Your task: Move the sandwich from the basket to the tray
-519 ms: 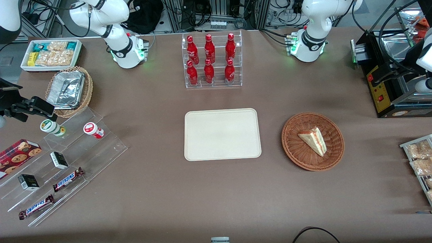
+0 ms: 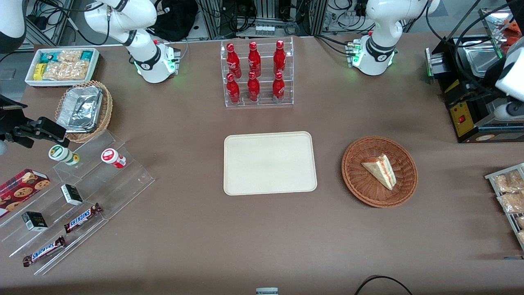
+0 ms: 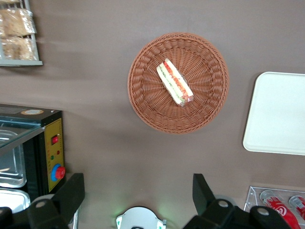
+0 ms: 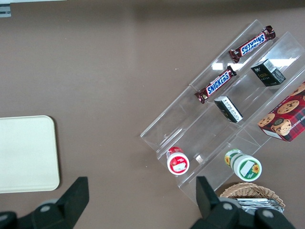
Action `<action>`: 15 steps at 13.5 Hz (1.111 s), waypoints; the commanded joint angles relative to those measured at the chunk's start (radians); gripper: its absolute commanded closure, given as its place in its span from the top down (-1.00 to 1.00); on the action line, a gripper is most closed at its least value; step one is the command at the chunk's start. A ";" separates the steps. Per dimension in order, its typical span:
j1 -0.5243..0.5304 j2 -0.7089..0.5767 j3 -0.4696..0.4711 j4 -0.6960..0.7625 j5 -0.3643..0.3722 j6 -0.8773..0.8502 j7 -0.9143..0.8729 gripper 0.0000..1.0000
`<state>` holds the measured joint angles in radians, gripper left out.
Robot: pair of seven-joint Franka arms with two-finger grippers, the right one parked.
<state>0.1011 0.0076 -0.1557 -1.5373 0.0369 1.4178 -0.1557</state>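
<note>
The left arm's gripper [image 3: 138,193] hangs high over the working arm's end of the brown table [image 2: 262,229], its two dark fingers [image 3: 71,191] spread wide apart with nothing between them. In the wrist view the jaws frame bare tabletop and the white, green-lit base [image 3: 140,222] of the arm; the basket [image 3: 143,95] lies on the table well clear of the fingertips, not touched by either one.

The sandwich [image 2: 380,170] rests inside the basket [image 2: 356,180], a pale triangular wedge lying on its side near the middle of the weave, its red and green filling [image 3: 175,82] showing along one edge. It sits well apart from the jaws, out ahead of the gap between them rather than under it.

The tray [image 2: 270,162] lies flat on the table, near the basket but not touching it, toward the parked arm's end. From the wrist camera only one rounded end of the tray [image 3: 276,114] shows, off to the side of one finger and well apart from it.

A clear rack of red bottles [image 2: 256,73] stands farther from the front camera than the tray; two bottle tops [image 3: 281,205] appear close beside one finger. A black machine with a yellow panel [image 3: 50,152] stands beside the other finger, and packets of snacks [image 3: 16,33] lie farther out.
</note>
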 commanded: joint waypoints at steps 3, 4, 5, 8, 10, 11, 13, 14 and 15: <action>-0.009 -0.008 -0.030 -0.376 0.001 0.431 -0.048 1.00; -0.008 -0.017 -0.034 -0.456 0.001 0.541 -0.089 1.00; -0.009 -0.021 -0.042 -0.550 0.000 0.676 -0.160 1.00; -0.009 -0.017 -0.053 -0.725 -0.008 0.967 -0.497 1.00; -0.009 0.000 -0.090 -0.765 -0.008 1.038 -0.635 1.00; -0.009 0.011 -0.097 -0.776 -0.008 1.041 -0.680 1.00; -0.008 0.029 -0.102 -0.785 -0.008 1.041 -0.723 1.00; -0.008 0.044 -0.102 -0.787 -0.006 1.041 -0.728 1.00; -0.008 0.060 -0.102 -0.787 -0.008 1.041 -0.728 1.00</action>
<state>0.0960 0.0499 -0.2591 -2.3115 0.0366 2.4399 -0.8566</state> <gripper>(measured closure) 0.000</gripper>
